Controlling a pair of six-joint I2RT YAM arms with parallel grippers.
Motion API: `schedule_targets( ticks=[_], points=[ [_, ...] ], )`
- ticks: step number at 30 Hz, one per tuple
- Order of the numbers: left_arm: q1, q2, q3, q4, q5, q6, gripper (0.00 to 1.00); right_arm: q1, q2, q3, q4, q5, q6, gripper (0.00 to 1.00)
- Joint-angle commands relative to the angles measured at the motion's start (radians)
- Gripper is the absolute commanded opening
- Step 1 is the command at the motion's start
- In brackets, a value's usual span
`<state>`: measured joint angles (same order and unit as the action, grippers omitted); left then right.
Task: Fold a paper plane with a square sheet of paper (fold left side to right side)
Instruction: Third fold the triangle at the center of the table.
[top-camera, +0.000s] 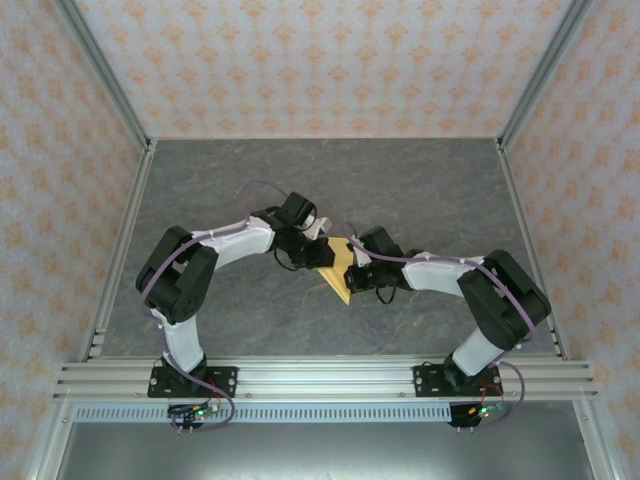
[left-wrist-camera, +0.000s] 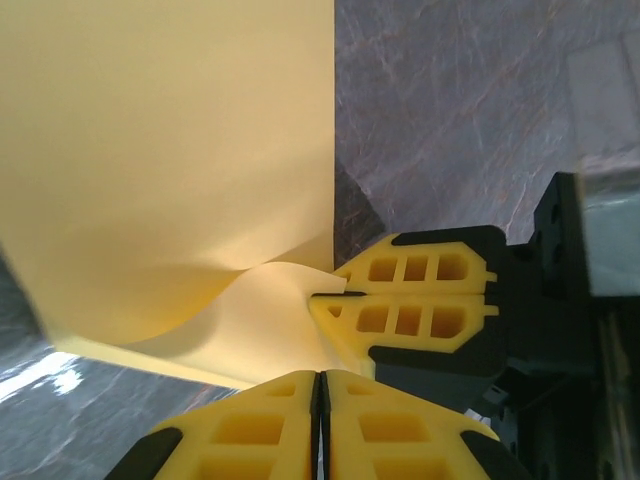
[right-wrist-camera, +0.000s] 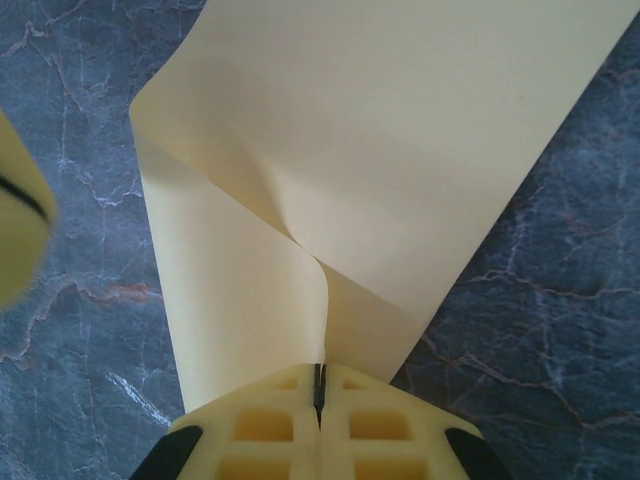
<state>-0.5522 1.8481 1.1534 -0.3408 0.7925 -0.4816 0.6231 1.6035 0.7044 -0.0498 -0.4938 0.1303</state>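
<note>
Noted plain yellow-orange on square sheet of paper (top-camera: 338, 270). Logged dark grey marbling, pale veins, on bench (top-camera: 400, 190); cream walls (top-camera: 320, 60), repeated orange floral motif. Recorded yellow with black edging on right tool (right-wrist-camera: 318, 385); white shells, black joints on arms (top-camera: 235, 243).

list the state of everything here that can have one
square sheet of paper: bent over on itself in a loose curl, not pressed flat
right gripper: shut on the sheet where the curl meets it
left gripper: slightly open, at the sheet's edge, grip on it unclear
</note>
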Motion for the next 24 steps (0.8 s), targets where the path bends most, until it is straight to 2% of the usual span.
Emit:
schedule_targets(
  ticks=[1, 24],
  points=[
    [-0.012, 0.027, -0.016, 0.097, 0.021, -0.044, 0.11, 0.013, 0.049, -0.020, -0.108, 0.032, -0.019, 0.00],
    [-0.025, 0.118, -0.105, 0.142, -0.068, -0.038, 0.08, 0.013, 0.040, -0.020, -0.096, 0.020, -0.007, 0.00]
  ],
)
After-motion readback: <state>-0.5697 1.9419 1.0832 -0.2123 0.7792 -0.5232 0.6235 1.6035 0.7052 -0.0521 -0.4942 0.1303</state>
